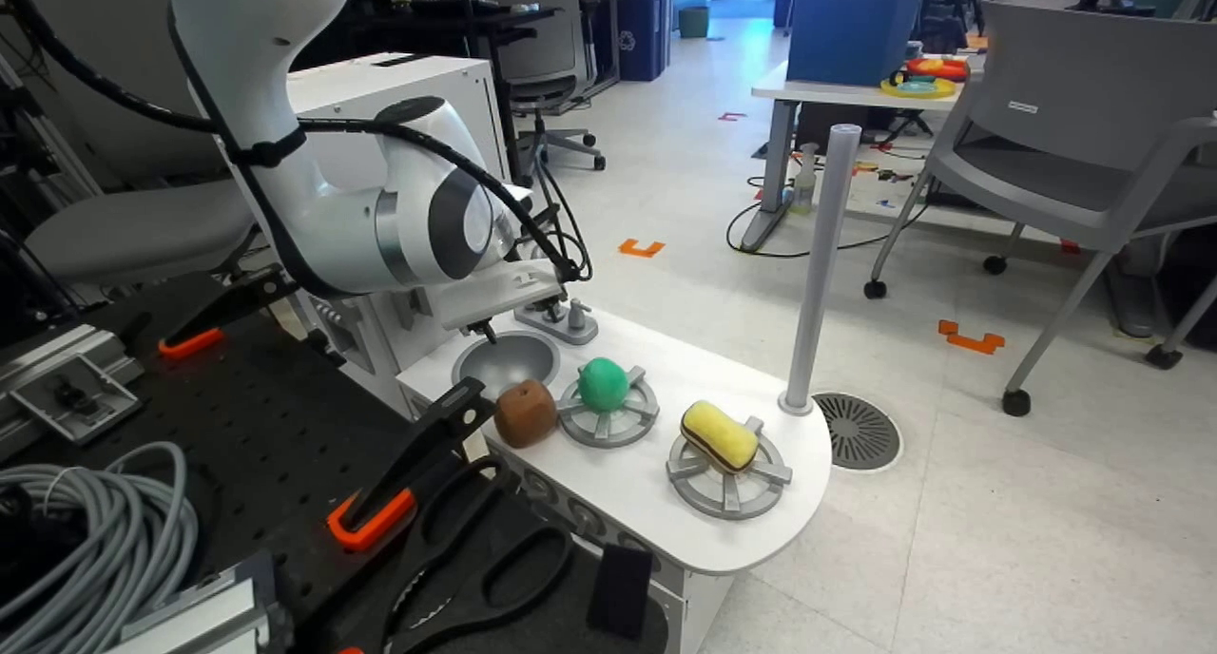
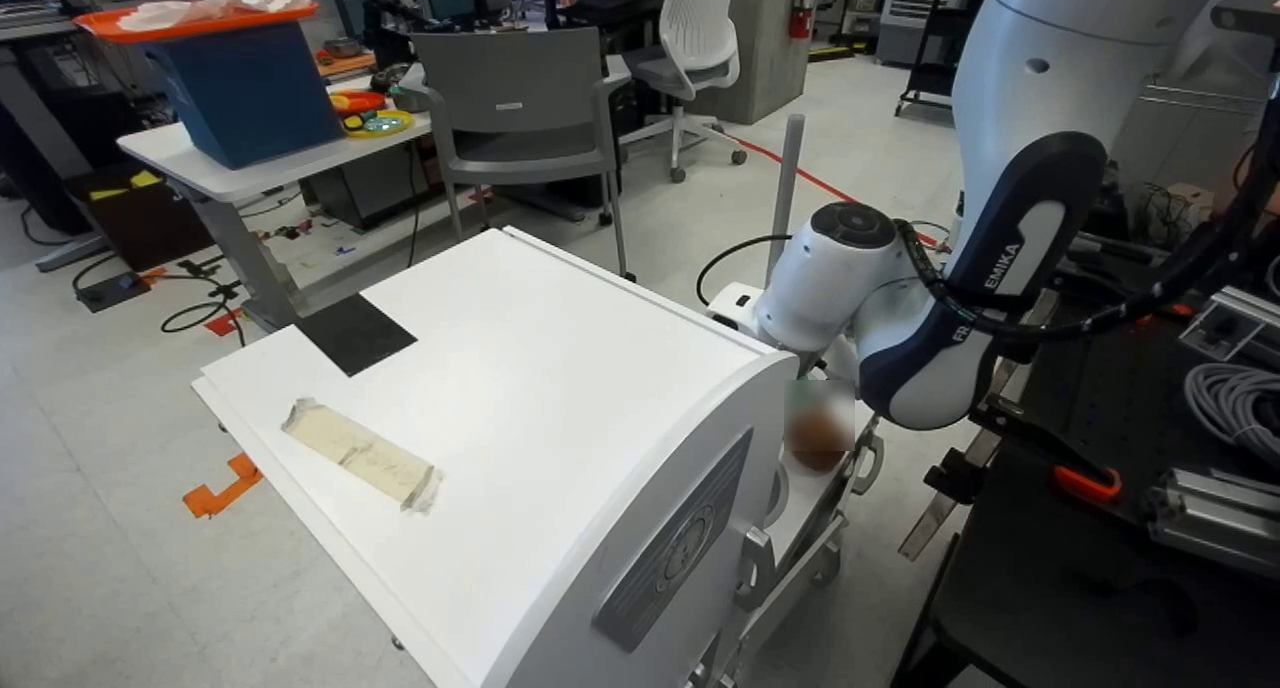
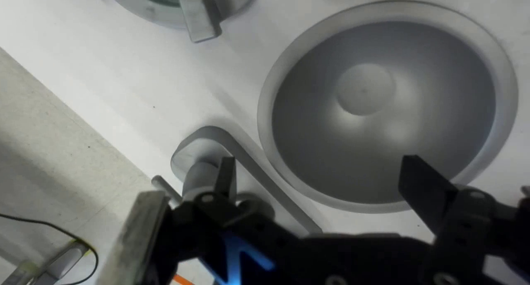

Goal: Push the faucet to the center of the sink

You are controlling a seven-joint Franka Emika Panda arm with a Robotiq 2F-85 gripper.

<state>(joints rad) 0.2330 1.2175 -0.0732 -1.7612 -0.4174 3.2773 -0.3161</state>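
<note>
The Panda arm (image 1: 409, 240) bends low, its gripper (image 3: 318, 165) over the white toy-kitchen countertop (image 1: 708, 374), jaws spread wide. The grey toy faucet (image 1: 570, 324), partly hidden by the gripper in the wrist view, stands just beside the sink (image 3: 364, 152). A wheeled grey armchair (image 1: 1074, 103) stands on tiled floor (image 1: 1008, 492). Lettering (image 2: 1003, 267) on the arm reads "EMIKA".

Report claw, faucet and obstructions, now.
Claw open. Faucet beside sink, partly hidden by claw. Nothing seen between faucet and sink.
</note>
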